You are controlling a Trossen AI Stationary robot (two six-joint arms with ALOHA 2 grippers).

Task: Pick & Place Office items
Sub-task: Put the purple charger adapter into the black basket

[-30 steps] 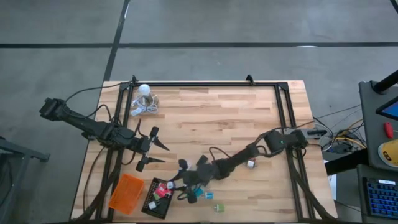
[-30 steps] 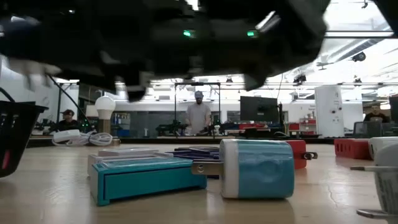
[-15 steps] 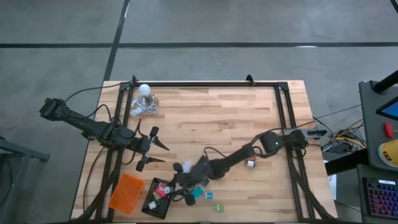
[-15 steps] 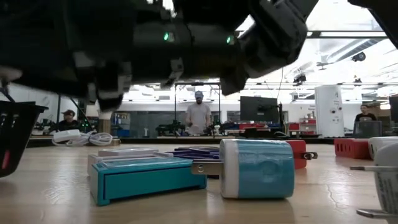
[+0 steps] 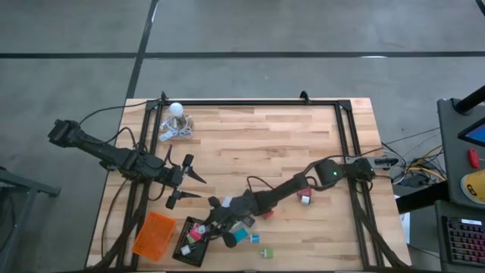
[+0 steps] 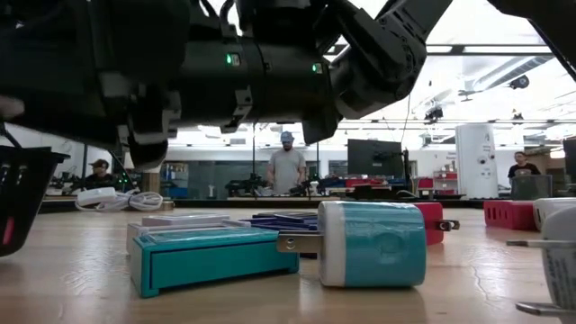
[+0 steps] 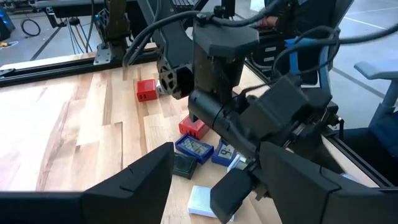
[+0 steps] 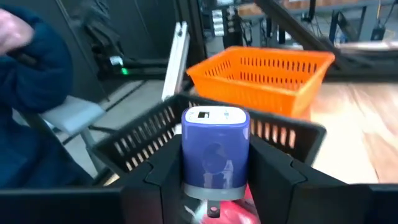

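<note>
My right gripper (image 5: 216, 226) reaches across the table to the black tray (image 5: 191, 244) near the front left. It is shut on a purple charger block (image 8: 214, 152). Beside the black tray stands the orange tray (image 5: 154, 233). Small office items lie in the black tray and beside it: teal pieces (image 5: 242, 236), a green one (image 5: 267, 252) and a red one (image 5: 305, 199). The low view shows a teal box (image 6: 211, 247) and a teal charger (image 6: 373, 243) resting on the wood. My left gripper (image 5: 189, 180) hangs open at the left, holding nothing. My right gripper pinches the purple charger block by its two flat sides (image 8: 186, 163), one dark finger (image 8: 163, 174) on each side. The fingers run nearly level from the table's right side. The block stands upright between them, lifted clear, over the black tray.
A white bulb with a coiled cord (image 5: 176, 121) lies at the far left corner. A black frame rail (image 5: 250, 102) runs round the table. A red block (image 7: 146, 90) and blue pieces (image 7: 196, 146) lie under the right arm. People stand in the room behind.
My right gripper has moved toward the table's left edge and slightly down, toward the black tray. It has rolled a little and kept its hold on the purple charger block. The arm has stretched out lower over the table.
</note>
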